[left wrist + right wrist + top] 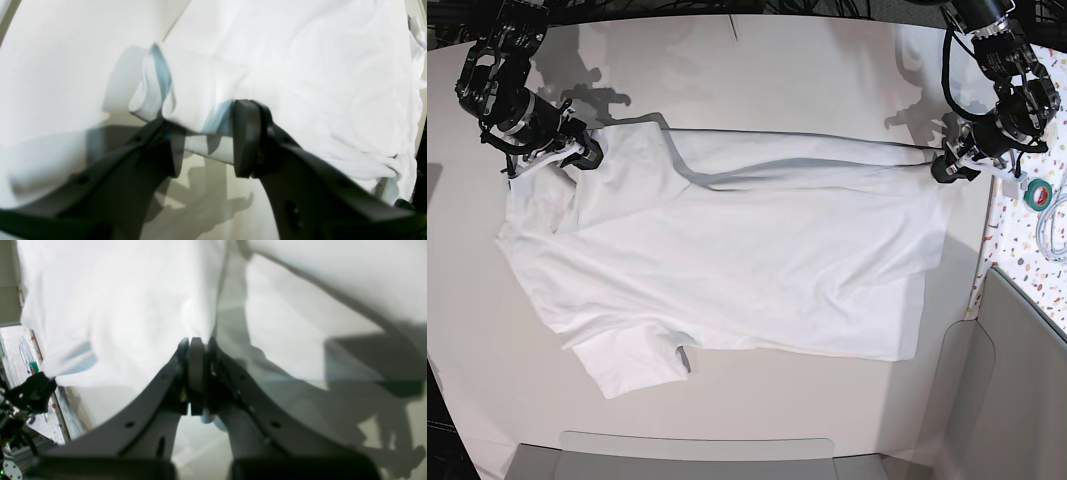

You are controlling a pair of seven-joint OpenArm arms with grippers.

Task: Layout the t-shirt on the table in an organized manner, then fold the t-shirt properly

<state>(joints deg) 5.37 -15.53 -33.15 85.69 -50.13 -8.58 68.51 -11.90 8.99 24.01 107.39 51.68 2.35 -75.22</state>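
Note:
The white t-shirt (727, 250) lies spread across the off-white table (777, 60), collar end to the left and hem to the right in the base view. Its far edge is lifted, with a shadow under it. My right gripper (577, 155) is at the far left corner, and in its wrist view the gripper (195, 350) is shut with the t-shirt (116, 306) pinched at the tips. My left gripper (949, 166) is at the far right hem corner. In its wrist view the gripper (208, 140) stands open, the t-shirt's (300, 66) rolled hem lying between the fingers (245, 133) above the table (50, 66).
A speckled strip runs along the table's right side with a green tape roll (1037, 192) and a white cable (1055, 235). Grey panels border the near edge (697, 455) and the right side (1017, 380). One sleeve (632, 365) points toward the near edge.

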